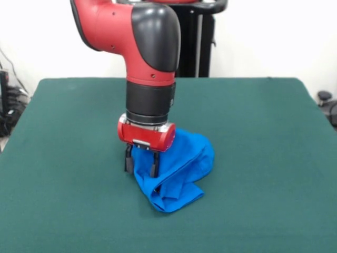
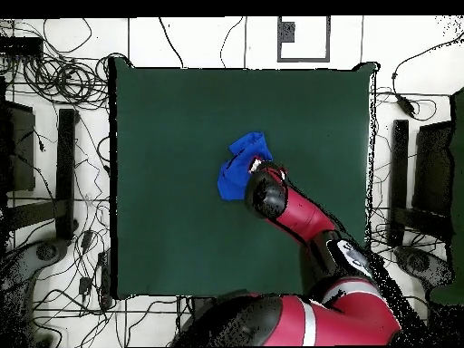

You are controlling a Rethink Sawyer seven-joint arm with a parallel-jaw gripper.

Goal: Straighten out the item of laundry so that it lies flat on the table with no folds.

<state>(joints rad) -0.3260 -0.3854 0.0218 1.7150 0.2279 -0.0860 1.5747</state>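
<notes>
The item of laundry (image 1: pixel 181 168) is a bright blue T-shirt, bunched into a crumpled heap with thick folds near the middle of the dark green table (image 1: pixel 263 158). No print shows on it. My gripper (image 1: pixel 141 162) points down, slightly tilted, at the heap's left edge in the front view. Its two black fingers (image 1: pixel 128 158) stand apart, down near the table top, with blue cloth showing between them. From overhead the shirt (image 2: pixel 237 168) lies just up and left of the arm's wrist (image 2: pixel 265 188), which hides the fingers; the table (image 2: pixel 172 136) spreads wide around it.
Green table top lies on every side of the heap. The red arm (image 2: pixel 308 217) reaches in from the lower right of the overhead view. Cables (image 2: pixel 63 72) and dark stands (image 2: pixel 65 172) lie on the floor beyond the table edges.
</notes>
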